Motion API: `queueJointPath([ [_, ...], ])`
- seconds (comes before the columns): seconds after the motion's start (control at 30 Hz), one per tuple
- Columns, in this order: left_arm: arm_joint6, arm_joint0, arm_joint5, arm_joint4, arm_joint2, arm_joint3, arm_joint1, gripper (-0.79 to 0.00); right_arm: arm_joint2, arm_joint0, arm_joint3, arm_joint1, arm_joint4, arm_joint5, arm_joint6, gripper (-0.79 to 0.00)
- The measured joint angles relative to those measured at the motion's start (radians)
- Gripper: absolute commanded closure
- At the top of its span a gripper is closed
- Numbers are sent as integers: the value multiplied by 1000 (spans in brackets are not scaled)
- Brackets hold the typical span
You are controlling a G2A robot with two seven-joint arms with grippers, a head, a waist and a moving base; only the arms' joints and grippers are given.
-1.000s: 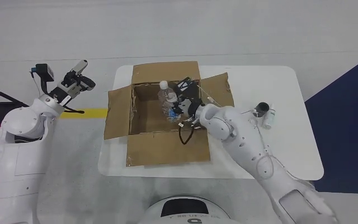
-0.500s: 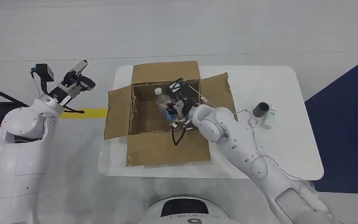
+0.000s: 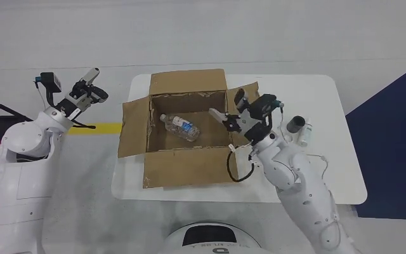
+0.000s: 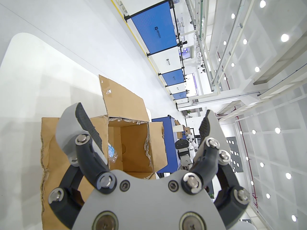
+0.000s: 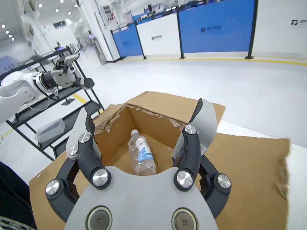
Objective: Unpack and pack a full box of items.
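Your white table [image 3: 317, 166] carries everything here, and the brown cardboard box [image 3: 190, 169] takes up its left half. The box stands open with all four flaps folded outward: one lies flat toward you, one points away, and one hangs off each side. The torn edges of its walls show in the right wrist view.

Your right arm reaches in over the table from the near side. Its claw [image 3: 228, 108] hangs above the box's right wall and right flap, fingers spread wide with nothing between them. Looking down through those fingers, you see straight into the box.

Your left arm is held well off the table, out over the floor to the left of the box near the yellow floor line [image 3: 101, 127]. Its claw [image 3: 98, 84] is likewise spread apart and empty, aimed across at the box from the side.

The clear plastic water bottle [image 3: 179, 126] lies on its side on the bottom of the box, apart from both claws. Its white cap points toward the far left corner, and a blue and white label wraps its middle. It sits nearer the left and far walls than the right one.

On the table to the right of the box, well apart from it, a small dark cylinder [image 3: 295, 122] stands upright. Touching or just beside it is what looks like a small white bottle [image 3: 306, 133], though it is too small for you to tell for sure.
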Motion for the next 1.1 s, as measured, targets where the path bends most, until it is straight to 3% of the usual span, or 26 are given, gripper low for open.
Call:
queueJointPath([
  [0.1, 0, 0, 0, 0, 0, 0, 0, -785, 114, -101, -25, 11, 40, -17, -65, -785],
  [0.23, 0, 0, 0, 0, 0, 0, 0, -785, 174, -161, -42, 12, 111, -59, -165, -785],
  [0.87, 0, 0, 0, 0, 0, 0, 0, -785, 175, -160, -39, 12, 112, -58, -153, -785],
  [1.1, 0, 0, 0, 0, 0, 0, 0, -785, 279, -185, -39, 22, 206, -75, -60, -785],
])
